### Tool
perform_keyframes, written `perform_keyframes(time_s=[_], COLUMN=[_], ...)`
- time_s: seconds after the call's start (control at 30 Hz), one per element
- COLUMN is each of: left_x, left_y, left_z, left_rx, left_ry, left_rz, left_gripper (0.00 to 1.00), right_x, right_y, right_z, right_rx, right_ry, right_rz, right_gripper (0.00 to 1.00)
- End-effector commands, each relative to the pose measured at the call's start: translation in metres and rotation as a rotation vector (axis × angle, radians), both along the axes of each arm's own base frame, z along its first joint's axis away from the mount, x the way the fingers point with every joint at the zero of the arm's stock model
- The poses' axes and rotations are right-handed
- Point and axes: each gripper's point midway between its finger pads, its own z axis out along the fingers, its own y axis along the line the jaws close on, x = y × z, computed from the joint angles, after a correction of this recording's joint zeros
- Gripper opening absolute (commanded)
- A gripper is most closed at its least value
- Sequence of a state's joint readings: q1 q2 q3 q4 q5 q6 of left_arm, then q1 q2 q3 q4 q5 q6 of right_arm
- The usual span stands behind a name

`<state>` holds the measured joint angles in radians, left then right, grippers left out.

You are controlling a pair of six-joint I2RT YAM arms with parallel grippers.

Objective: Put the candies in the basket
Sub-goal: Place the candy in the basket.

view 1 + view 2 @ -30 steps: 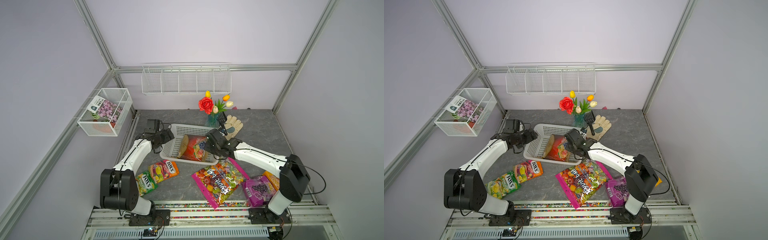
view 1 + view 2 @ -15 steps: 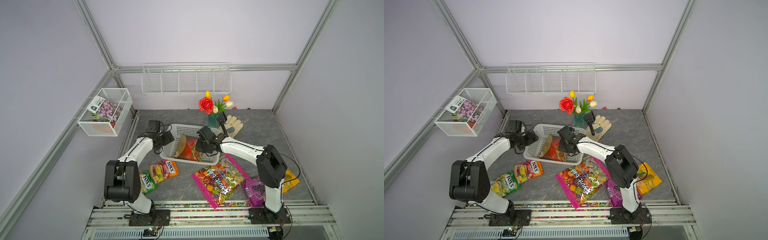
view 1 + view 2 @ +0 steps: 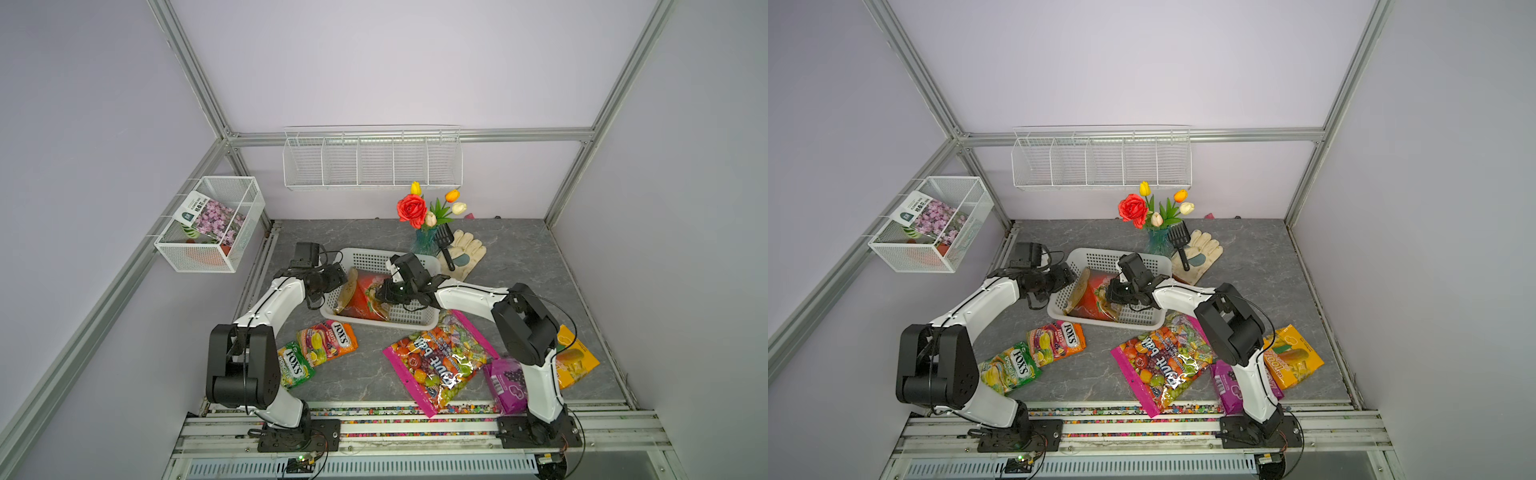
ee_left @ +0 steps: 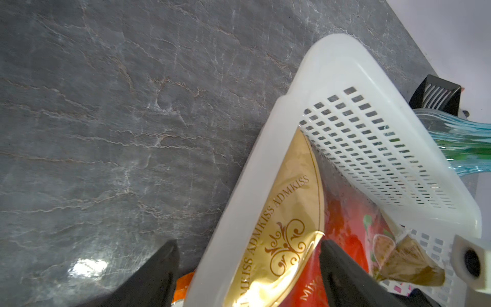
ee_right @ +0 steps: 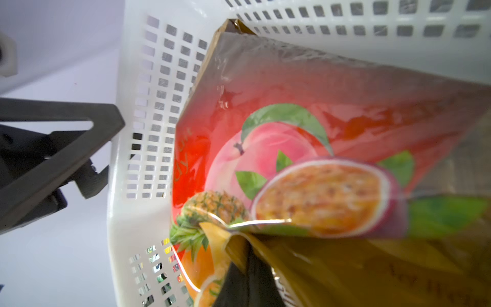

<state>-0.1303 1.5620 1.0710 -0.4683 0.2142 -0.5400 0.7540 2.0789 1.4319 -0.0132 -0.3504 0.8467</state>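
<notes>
The white basket (image 3: 419,324) holds the red-gold fruit bag (image 3: 361,293), which leans tilted against its left wall. My right gripper (image 5: 247,279) is shut on the bag's gold edge, inside the basket (image 5: 148,133). At the left rim, my left gripper (image 4: 248,249) is open and straddles the basket (image 4: 265,164) rim and the bag's gold edge (image 4: 289,212). On the table in front lie the orange FOX'S bag (image 3: 328,340), the green FOX'S bag (image 3: 293,365), the pink-edged clear bag (image 3: 436,359), the purple bag (image 3: 505,384) and the mango bag (image 3: 575,361).
A vase of flowers (image 3: 426,241), a black scoop (image 3: 444,245) and a glove (image 3: 465,253) stand just behind the basket. A wire-mesh box (image 3: 210,228) hangs on the left wall and a divided wire rack (image 3: 372,158) on the back wall.
My right arm has carried the red-gold bag leftward, deeper into the basket. The left gripper has stayed at the basket's left rim, its jaws slightly narrower.
</notes>
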Motion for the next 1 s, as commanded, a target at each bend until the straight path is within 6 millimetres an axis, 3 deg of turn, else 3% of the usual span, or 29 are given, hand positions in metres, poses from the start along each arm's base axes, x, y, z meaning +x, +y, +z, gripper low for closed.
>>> perform_keyframes(time_s=[0.0,0.07,0.2,0.33,0.57,0.7,0.83,0.97], left_x=[-0.012,-0.011,-0.011,-0.011,-0.013,-0.015,-0.016,-0.018], left_y=[-0.018,-0.015,-0.008,0.003,0.016,0.017,0.016,0.015], left_z=[0.009,0.011,0.014,0.022,0.044,0.053,0.067,0.077], left_rx=[-0.065,-0.05,-0.02,0.026,0.098,0.106,0.093,0.091], left_ry=[0.002,-0.005,-0.012,-0.04,-0.111,-0.125,-0.153,-0.186], left_rz=[-0.049,-0.043,-0.015,0.03,0.043,0.034,0.036,0.024], left_gripper=[0.85,0.86,0.87,0.87,0.87,0.87,0.87,0.87], right_x=[-0.012,-0.015,-0.02,-0.023,-0.033,-0.037,-0.055,-0.067], right_y=[-0.008,-0.03,-0.073,-0.11,-0.132,-0.152,-0.136,-0.089], right_z=[0.002,0.0,0.0,0.009,0.022,0.047,0.076,0.104], right_rx=[-0.041,-0.169,-0.381,-0.536,-0.681,-0.831,-0.705,-0.492], right_ry=[0.001,-0.003,-0.001,-0.023,-0.055,-0.168,-0.219,-0.279], right_rz=[0.039,0.025,-0.023,-0.082,-0.035,-0.064,0.024,0.176], right_gripper=[0.0,0.0,0.23,0.28,0.31,0.32,0.33,0.33])
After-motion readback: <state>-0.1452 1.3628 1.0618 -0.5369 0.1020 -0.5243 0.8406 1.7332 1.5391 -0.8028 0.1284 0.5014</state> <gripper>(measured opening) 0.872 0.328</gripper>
